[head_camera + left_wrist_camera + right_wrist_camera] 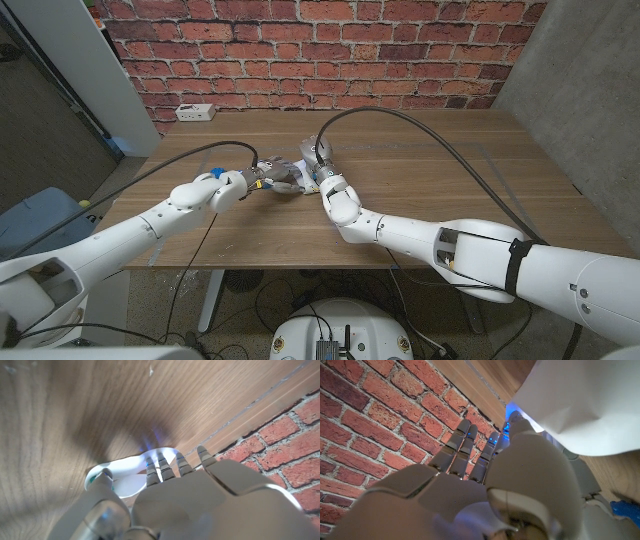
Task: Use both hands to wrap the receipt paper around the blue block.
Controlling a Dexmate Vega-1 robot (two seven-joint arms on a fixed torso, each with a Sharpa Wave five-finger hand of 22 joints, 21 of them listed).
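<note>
Your two hands meet just above the centre of the head view, over the middle of the table (pixel 420 180). Your left hand (pixel 268 179) comes in from the lower left and its fingers reach onto the paper (pixel 291 168), which lies as a small white patch between the hands. In the left wrist view the left fingers (pixel 165 467) lie over the edge of the white paper (pixel 131 471), with the thumb at its other side, but that hand is open and does not hold it. Your right hand (pixel 322 172) comes in from the lower right and sits right against the paper's other end. In the right wrist view a wide white sheet of paper (pixel 580 405) curves over the right hand (pixel 520 475), with a blue glow from the fingers' own lights showing at the fingertips; whether that hand grips anything, you cannot tell. A white power strip (pixel 195 112) lies at the table's far left corner before the brick wall (pixel 320 50).
</note>
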